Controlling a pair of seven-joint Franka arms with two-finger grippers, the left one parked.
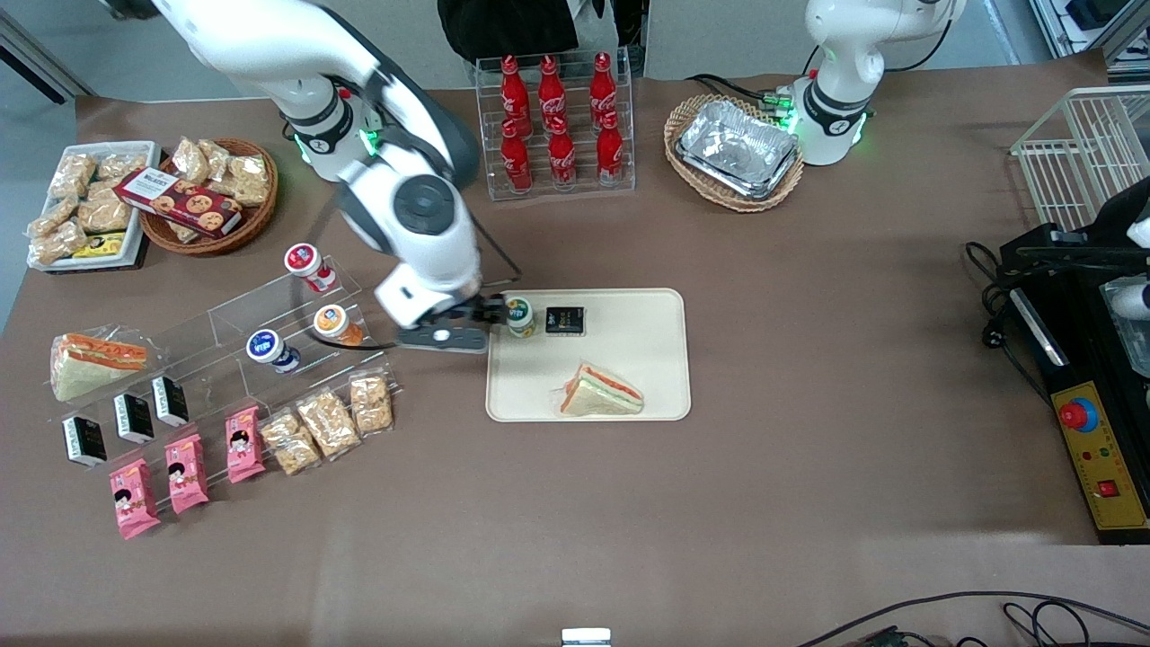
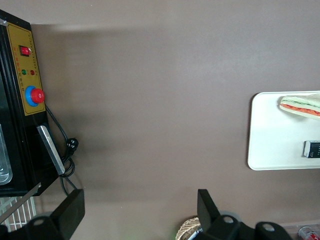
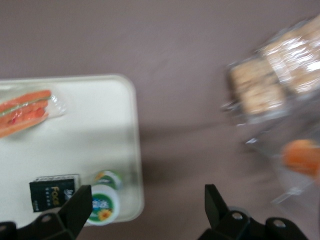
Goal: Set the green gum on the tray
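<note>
From my seat, starting at the working arm's end of the table, I see the clear acrylic rack (image 1: 269,332) with the orange-lidded bottle (image 1: 336,324) and the blue-lidded bottle (image 1: 269,350) on it, and the snack bags (image 1: 328,422) nearer the front camera. Next comes the gripper (image 1: 490,316), hanging well above the edge of the tray (image 1: 629,395), its fingers (image 3: 79,207) spread wide and holding nothing. The green gum (image 1: 519,316) stands upright on the tray, in the corner toward the working arm and close to the rim, so I judge the placing itself done (only the retreat is left, I think). The risk lies there: in the right wrist view one open finger overlaps the bottle, and I cannot tell whether it touches. If I lowered the arm again here, that finger could clip the bottle and tip it, and so near the rim it might roll off onto the brown cloth. Staying raised seems safest to me. Just beside the gum lies a small black packet (image 1: 565,320), which a toppling bottle could nudge. Further along the tray, nearer the front camera, the wrapped sandwich (image 1: 600,393) lies well apart from all this.
</note>
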